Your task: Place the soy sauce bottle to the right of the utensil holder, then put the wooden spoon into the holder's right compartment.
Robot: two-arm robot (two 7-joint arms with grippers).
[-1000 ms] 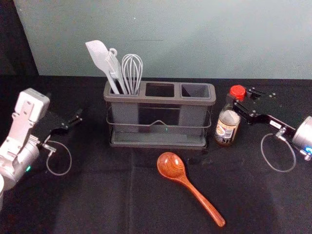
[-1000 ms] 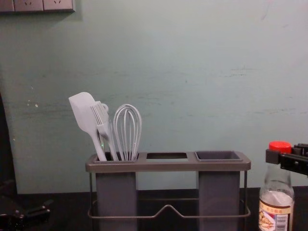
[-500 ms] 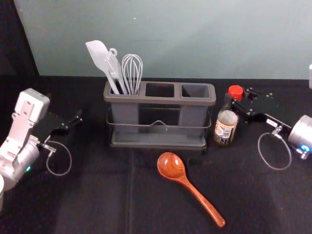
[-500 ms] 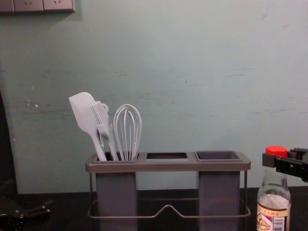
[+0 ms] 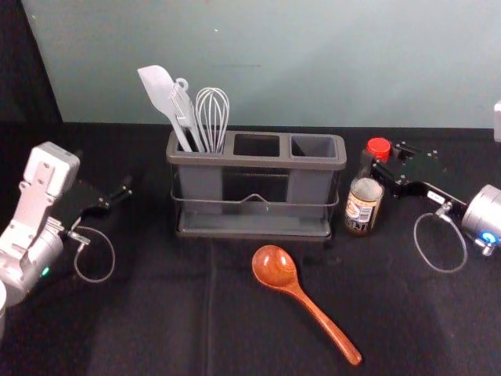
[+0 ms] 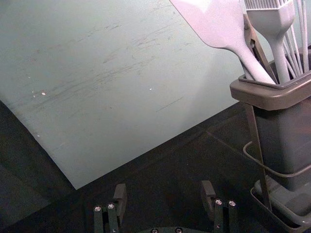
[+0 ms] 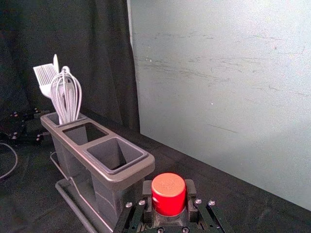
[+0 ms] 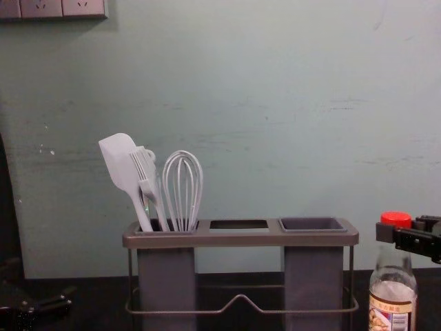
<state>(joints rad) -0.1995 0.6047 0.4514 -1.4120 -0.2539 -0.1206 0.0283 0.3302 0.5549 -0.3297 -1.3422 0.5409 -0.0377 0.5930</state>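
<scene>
The soy sauce bottle (image 5: 362, 205) stands upright just right of the utensil holder (image 5: 254, 232), a narrow gap between them. My right gripper (image 5: 385, 160) is closed around its neck, below the red cap (image 7: 168, 193); in the right wrist view, the fingers of my right gripper (image 7: 168, 188) flank that cap. Whether the base touches the table I cannot tell. In front of the holder lies the wooden spoon (image 5: 275, 267), bowl toward the holder, handle pointing front right. Left of the holder is my left gripper (image 5: 119, 196); in its wrist view, my left gripper (image 6: 164, 191) is open and empty.
A grey spatula (image 5: 159, 92), a brush and a whisk (image 5: 212, 113) rise from the holder's left compartment. The middle and right compartments (image 5: 313, 146) hold nothing visible. Behind the black-covered table (image 5: 141, 313) is a wall (image 5: 313, 63).
The bottle and my right gripper have shifted slightly left toward the holder and come down a little. My left gripper and the spoon have stayed put.
</scene>
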